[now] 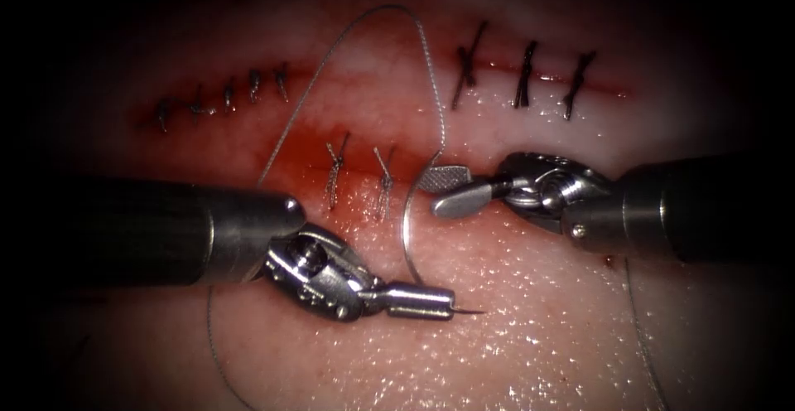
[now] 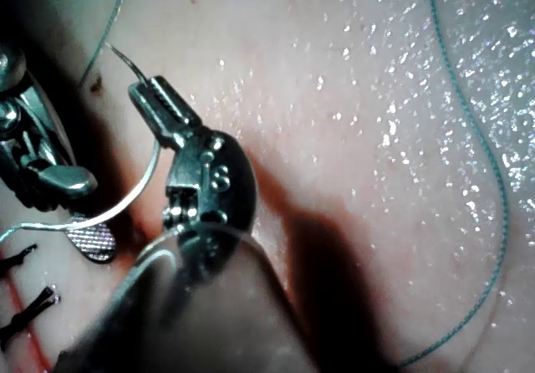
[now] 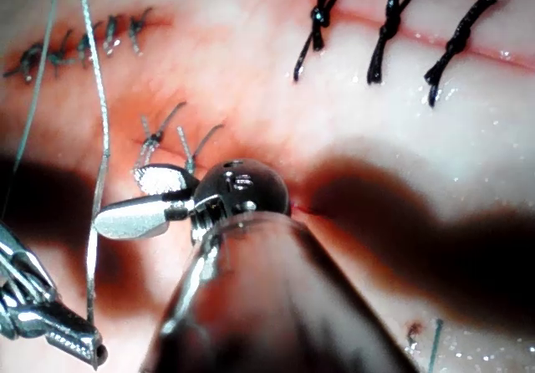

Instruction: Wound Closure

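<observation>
Farthest from our endoscope lies the tissue (image 1: 530,328): the largest item, wet and glistening, soft by our judgement and prone to tear if pinched hard; red fluid (image 1: 290,166) pools along the cut (image 1: 364,181), which carries two pale stitches (image 1: 358,175).

Left tool (image 1: 418,301): jaws pressed together on the needle (image 1: 407,237) near its pointed end, the tip jutting just past them, below the cut and clear of the tissue.

Right tool (image 1: 451,189): jaws spread wide, holding nothing; the needle's upper stretch passes just beside its upper jaw, and we cannot tell whether they touch.

Needle: thin, stiff, polished, so we judge it slippery and apt to swivel; best taken on the body of the curve, away from point and thread end.

Thread (image 1: 389,13): light and limp, arching high above the cut and trailing down past the left tool; we judge it easily frayed.
</observation>
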### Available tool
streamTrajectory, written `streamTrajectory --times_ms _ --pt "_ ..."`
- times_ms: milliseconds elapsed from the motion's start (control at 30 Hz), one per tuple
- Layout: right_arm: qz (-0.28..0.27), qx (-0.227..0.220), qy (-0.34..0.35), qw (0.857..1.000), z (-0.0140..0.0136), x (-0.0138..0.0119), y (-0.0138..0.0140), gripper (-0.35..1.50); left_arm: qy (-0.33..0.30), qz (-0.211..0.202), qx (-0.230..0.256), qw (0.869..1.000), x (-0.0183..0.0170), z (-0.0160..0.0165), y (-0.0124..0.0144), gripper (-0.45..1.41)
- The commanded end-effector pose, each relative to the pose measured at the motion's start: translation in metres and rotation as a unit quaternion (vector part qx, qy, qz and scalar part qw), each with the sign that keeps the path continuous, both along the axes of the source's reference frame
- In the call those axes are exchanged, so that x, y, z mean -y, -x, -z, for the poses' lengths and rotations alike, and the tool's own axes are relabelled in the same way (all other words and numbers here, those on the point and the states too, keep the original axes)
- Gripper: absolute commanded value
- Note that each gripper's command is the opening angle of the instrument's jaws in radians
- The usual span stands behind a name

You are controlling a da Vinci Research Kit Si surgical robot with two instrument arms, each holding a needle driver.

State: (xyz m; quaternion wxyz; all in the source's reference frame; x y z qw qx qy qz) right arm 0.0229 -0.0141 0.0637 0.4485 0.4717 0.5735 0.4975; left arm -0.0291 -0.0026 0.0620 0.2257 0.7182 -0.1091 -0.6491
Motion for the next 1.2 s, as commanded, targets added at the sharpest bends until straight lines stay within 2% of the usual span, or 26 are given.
streamTrajectory --times_ms 33,233,500,767,900,933,967,1000,1033,1200 --pt "-0.001 -0.009 -0.004 1.0 -0.0002 0.0006 -0.0011 1.2 0.002 -0.001 0.001 1.0 0.0005 -0.0006 0.0005 -0.45" --pt "-0.011 -0.033 -0.02 0.999 0.0004 0.0008 -0.0017 1.2 0.008 -0.007 0.009 1.0 0.0006 -0.0005 0.0004 -0.45" --pt "-0.017 -0.04 -0.025 0.999 0.0007 0.0011 -0.0027 1.18 0.012 -0.005 0.009 1.0 0.0004 0.0 0.0003 -0.45" --pt "-0.019 -0.042 -0.025 0.999 0.0004 0.0015 -0.0034 1.09 0.015 -0.003 0.01 1.0 0.0001 0.0005 0.0002 -0.45" --pt "-0.019 -0.042 -0.024 0.999 0.0004 0.0016 -0.0036 0.99 0.015 -0.002 0.009 1.0 0.0001 0.0005 0.0002 -0.45" --pt "-0.019 -0.042 -0.024 0.999 0.0004 0.0016 -0.0036 0.91 0.015 -0.002 0.009 1.0 0.0001 0.0005 0.0002 -0.45" --pt "-0.019 -0.042 -0.024 0.999 0.0004 0.0016 -0.0036 0.71 0.015 -0.002 0.009 1.0 0.0001 0.0005 0.0002 -0.45" --pt "-0.019 -0.042 -0.024 0.999 0.0004 0.0016 -0.0035 0.24 0.015 -0.002 0.009 1.0 0.0001 0.0006 0.0002 -0.45" --pt "-0.02 -0.044 -0.024 0.999 0.0004 0.0016 -0.0035 -0.35 0.015 -0.002 0.009 1.0 0.0001 0.0006 0.0002 -0.45" --pt "-0.049 -0.034 -0.03 0.998 0.0005 0.001 -0.0035 -0.35 0.017 -0.001 0.008 1.0 0.0004 0.0005 0.0005 -0.45"
